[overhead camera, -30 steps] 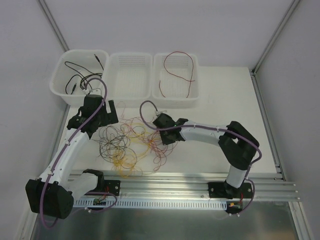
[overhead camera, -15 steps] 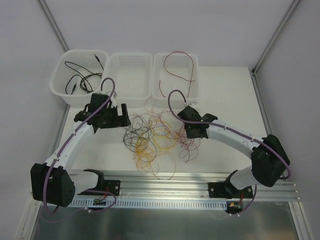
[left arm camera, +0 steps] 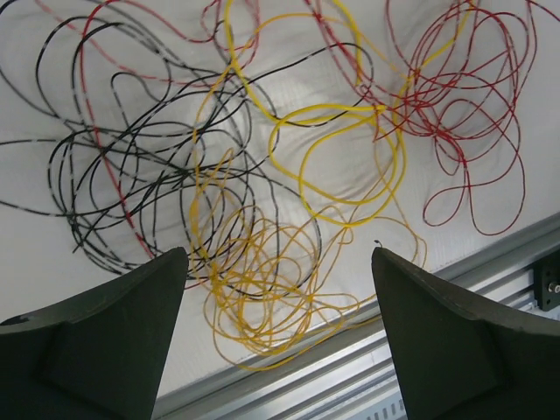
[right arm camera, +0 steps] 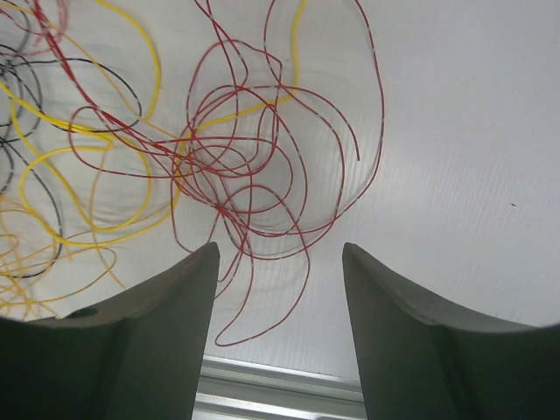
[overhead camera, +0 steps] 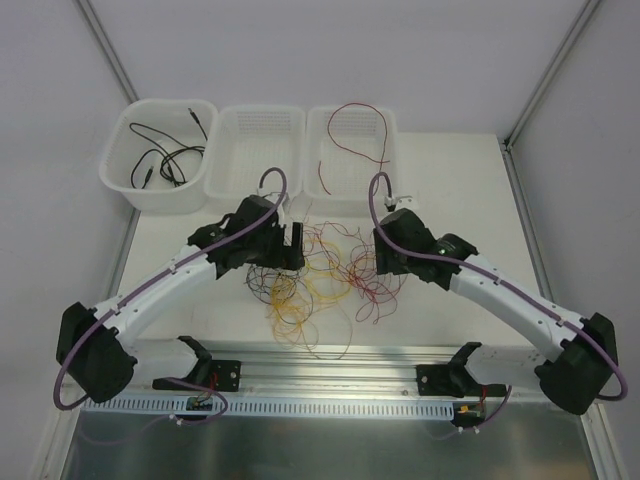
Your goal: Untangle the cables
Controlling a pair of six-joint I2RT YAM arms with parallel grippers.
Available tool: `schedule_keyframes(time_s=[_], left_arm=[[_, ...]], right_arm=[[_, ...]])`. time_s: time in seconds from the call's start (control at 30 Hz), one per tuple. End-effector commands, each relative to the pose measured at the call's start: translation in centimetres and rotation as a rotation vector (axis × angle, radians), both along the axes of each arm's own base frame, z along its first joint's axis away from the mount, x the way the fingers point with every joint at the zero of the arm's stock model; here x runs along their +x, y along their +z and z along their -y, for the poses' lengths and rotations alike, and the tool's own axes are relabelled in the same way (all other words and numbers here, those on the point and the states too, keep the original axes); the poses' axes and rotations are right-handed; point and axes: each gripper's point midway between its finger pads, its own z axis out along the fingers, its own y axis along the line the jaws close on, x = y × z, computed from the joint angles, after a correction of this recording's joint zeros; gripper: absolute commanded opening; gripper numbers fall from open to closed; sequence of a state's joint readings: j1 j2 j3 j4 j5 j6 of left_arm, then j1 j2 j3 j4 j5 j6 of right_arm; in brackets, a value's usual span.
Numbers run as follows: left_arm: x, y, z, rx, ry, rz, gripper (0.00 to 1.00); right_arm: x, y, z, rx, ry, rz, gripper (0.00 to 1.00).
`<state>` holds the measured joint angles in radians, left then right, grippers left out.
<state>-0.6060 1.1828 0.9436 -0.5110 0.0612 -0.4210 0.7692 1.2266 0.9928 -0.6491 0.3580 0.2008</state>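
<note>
Now left tool (left arm camera: 278, 254) and right tool (right arm camera: 280, 247) hover, jaws apart and empty, above the tangled thin red, yellow and black wires (overhead camera: 320, 270) on the white surface (overhead camera: 445, 185); next, probably pinching 1 loose strand.

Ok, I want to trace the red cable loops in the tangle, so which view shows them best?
The right wrist view: the red cable loops sit centre frame, close up, each strand distinct. The left wrist view shows them only in its upper right corner, partly cut off. The top external view shows them as tiny threads.
</note>
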Motion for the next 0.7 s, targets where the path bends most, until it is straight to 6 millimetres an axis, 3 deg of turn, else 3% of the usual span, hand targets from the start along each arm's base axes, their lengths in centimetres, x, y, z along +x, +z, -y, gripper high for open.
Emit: schedule_keyframes(time_s=[0.0, 0.07, 0.17, 0.4, 0.67], left_arm=[[1.7, 2.2, 2.7, 0.026, 0.040, 0.100, 0.85], [2.5, 1.2, 3.6, 0.095, -0.010, 0.104, 0.83], [3.7, -0.9, 3.8, 0.258, -0.155, 0.140, 0.81], [4.8, -4.0, 5.9, 0.373, -0.324, 0.137, 0.80], [6.2, -5.4, 8.3, 0.378, -0.420, 0.153, 0.50]], right_arm=[[-0.6, 1.9, -0.1, 0.072, 0.031, 0.053, 0.63], [-0.9, 2.7, 0.2, 0.103, 0.031, 0.087, 0.63], [-1.5, 3.0, 0.7, 0.138, 0.035, 0.117, 0.76], [-2.5, 3.7, 2.0, 0.188, 0.022, 0.186, 0.95], [-3.3, 4.4, 3.5, 0.215, 0.013, 0.249, 0.98]])
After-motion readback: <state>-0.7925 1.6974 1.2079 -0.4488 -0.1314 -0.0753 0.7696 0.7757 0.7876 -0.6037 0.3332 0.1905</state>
